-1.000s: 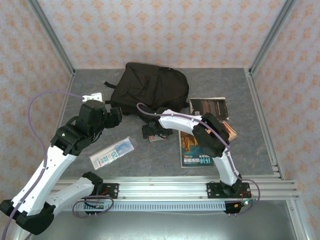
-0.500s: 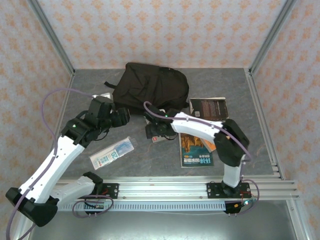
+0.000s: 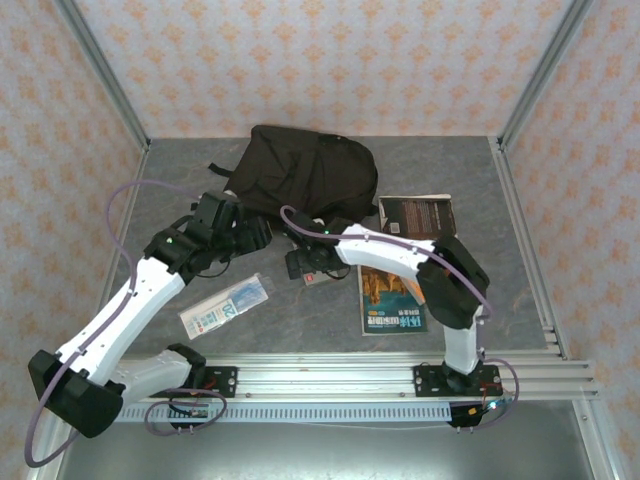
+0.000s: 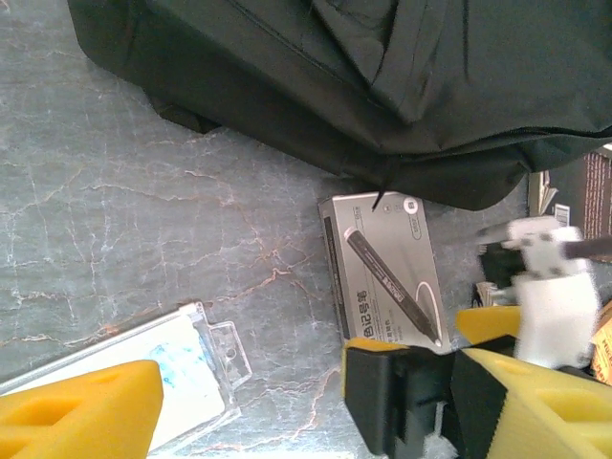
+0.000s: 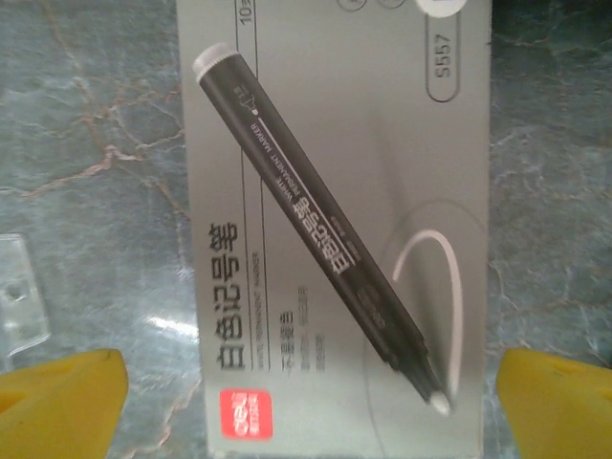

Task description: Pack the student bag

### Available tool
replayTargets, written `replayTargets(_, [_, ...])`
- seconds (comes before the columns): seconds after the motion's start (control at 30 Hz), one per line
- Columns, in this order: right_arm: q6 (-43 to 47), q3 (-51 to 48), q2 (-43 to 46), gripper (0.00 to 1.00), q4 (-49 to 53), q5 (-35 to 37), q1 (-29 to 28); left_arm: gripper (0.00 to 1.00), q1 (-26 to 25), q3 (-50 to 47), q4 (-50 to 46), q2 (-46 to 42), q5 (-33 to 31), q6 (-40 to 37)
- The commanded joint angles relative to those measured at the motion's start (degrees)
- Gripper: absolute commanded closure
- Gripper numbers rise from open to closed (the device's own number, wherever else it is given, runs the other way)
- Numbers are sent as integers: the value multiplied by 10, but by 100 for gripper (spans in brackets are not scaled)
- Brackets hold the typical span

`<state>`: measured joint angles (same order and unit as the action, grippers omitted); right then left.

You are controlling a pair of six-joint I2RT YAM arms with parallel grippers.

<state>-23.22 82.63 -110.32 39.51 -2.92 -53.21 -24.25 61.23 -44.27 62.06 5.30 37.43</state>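
At the far left a clear plastic pack point(image 3: 226, 306) lies flat on the table, well clear of what matters here. Your left gripper point(image 3: 250, 235) hangs just beyond it, close to the near left edge of the student bag point(image 3: 300, 172), its fingers spread wide and holding nothing. The bag itself lies flat at the back of the table, rounded end to the right, and no opening shows on the side facing you.

Moving right, the grey marker box point(image 5: 335, 191) lies just beside the bag's near edge. Your right gripper point(image 5: 306, 406) hovers directly over it, fingers parted and empty. In the right wrist view the box's long axis runs straight away between the two yellow fingers point(image 5: 57, 402), so the jaws already bracket its narrow width. I judge the right arm the one to take it: come straight down, no turn of the wrist needed. The bag lies beyond the box from that hand. A magazine point(image 3: 388, 300) lies further right.
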Motion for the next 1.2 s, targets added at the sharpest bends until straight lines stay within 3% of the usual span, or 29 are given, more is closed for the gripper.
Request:
replayTargets(0.0, [18,31,-29,1,23,13,-2,19,8,5,-4,-23,-24,-16])
replayTargets(0.27, [18,43,-67,1,42,52,-2,19,17,-4,-6,-25,-15,-27])
replayTargets(0.67, [9,11,8,1,47,60,-2,19,32,-6,5,-22,18,-26])
replayTargets(1.17, [22,20,-75,1,41,75,-2,19,37,-14,5,-25,24,-26])
